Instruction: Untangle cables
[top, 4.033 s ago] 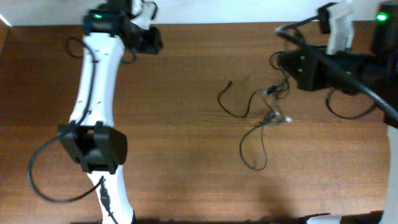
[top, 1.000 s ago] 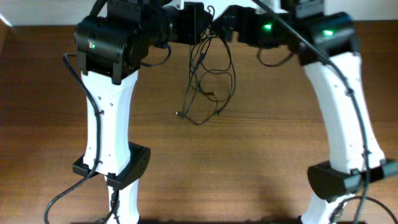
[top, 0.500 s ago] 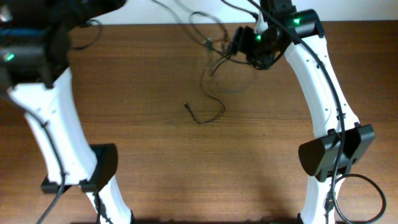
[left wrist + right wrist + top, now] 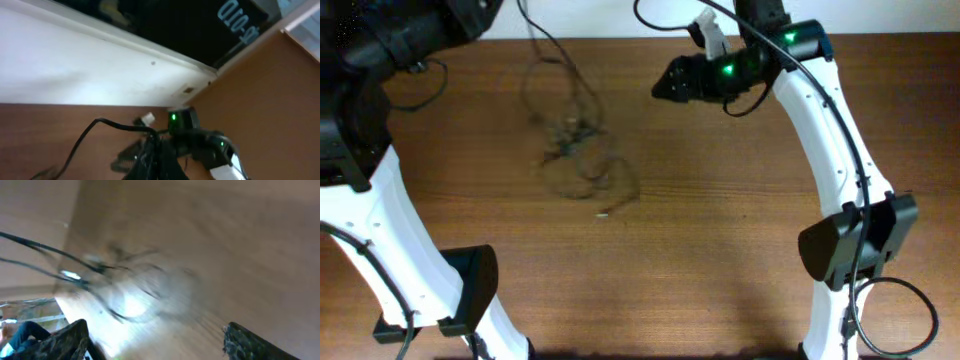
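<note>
The cables (image 4: pixel 575 160) hang as a motion-blurred clump of thin black wires over the left half of the wooden table (image 4: pixel 720 240), with a strand rising off the top edge. In the left wrist view my left gripper (image 4: pixel 155 162) is shut on the cables (image 4: pixel 107 124), and wires trail out to the left. My right gripper (image 4: pixel 660 88) is open, to the right of the clump and apart from it. In the right wrist view its fingers (image 4: pixel 250 342) stand wide with nothing between them, and the cables (image 4: pixel 100 270) are blurred beyond.
My left arm's white link and dark joint (image 4: pixel 380 200) fill the left side. The right arm (image 4: pixel 830 150) arches along the right. A white wall edge (image 4: pixel 75 65) and a dark panel lie behind the table.
The left arm has swung the cable clump leftward, away from the right gripper. The right gripper, close against the wires before, now stands open and apart from them.
</note>
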Motion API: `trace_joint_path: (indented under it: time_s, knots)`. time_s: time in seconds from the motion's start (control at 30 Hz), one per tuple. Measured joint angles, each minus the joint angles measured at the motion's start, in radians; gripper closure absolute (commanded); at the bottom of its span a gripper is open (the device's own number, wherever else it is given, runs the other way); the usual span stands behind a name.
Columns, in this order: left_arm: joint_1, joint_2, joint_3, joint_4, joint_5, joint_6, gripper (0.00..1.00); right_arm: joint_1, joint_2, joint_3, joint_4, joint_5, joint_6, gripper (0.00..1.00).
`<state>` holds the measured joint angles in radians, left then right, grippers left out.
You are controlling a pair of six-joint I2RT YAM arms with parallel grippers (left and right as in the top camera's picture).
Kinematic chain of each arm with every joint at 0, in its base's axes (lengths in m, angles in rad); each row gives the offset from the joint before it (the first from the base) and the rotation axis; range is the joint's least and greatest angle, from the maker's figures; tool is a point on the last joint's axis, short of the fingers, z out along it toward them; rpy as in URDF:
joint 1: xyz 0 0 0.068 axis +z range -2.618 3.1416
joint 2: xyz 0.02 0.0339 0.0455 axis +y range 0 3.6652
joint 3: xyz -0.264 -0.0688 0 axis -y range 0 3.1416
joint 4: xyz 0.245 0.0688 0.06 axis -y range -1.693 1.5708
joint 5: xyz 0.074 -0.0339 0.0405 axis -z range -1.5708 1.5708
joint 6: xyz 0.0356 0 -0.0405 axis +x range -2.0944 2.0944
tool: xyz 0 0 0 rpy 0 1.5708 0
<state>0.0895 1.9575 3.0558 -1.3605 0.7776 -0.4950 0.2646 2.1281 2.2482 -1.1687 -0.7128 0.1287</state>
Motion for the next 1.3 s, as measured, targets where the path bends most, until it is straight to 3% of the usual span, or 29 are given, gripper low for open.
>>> trace_joint_path:
  time_s: [0.2,0.5,0.53,0.63,0.8,0.93,1.07,1.3]
  knots:
    - [-0.014,0.0,0.0,-0.022,0.132,0.0,1.0,0.025,-0.001,0.105,0.014,-0.019,0.005,0.1]
    - [-0.068,0.0,0.0,-0.01,0.174,0.001,1.0,0.212,0.033,0.105,0.044,0.005,0.081,0.11]
    - [-0.068,0.0,0.0,-0.007,0.18,0.001,1.0,0.22,0.053,0.105,0.031,0.009,0.086,0.07]
    - [-0.068,0.0,0.0,-0.004,0.175,0.0,1.0,0.22,0.065,0.105,-0.055,0.06,0.085,0.01]
    - [-0.068,0.0,0.0,-0.004,0.103,0.001,1.0,0.202,0.065,0.105,-0.194,0.135,0.061,0.01]
    - [-0.068,0.0,0.0,-0.003,0.07,0.001,1.0,0.201,0.065,0.105,-0.197,0.137,0.06,0.0]
    - [-0.068,0.0,0.0,0.018,0.059,0.0,1.0,0.207,0.065,0.105,-0.121,0.141,0.13,0.05]
    - [-0.068,0.0,0.0,0.073,0.055,-0.096,1.0,0.28,0.202,0.106,0.111,0.306,0.47,0.08]
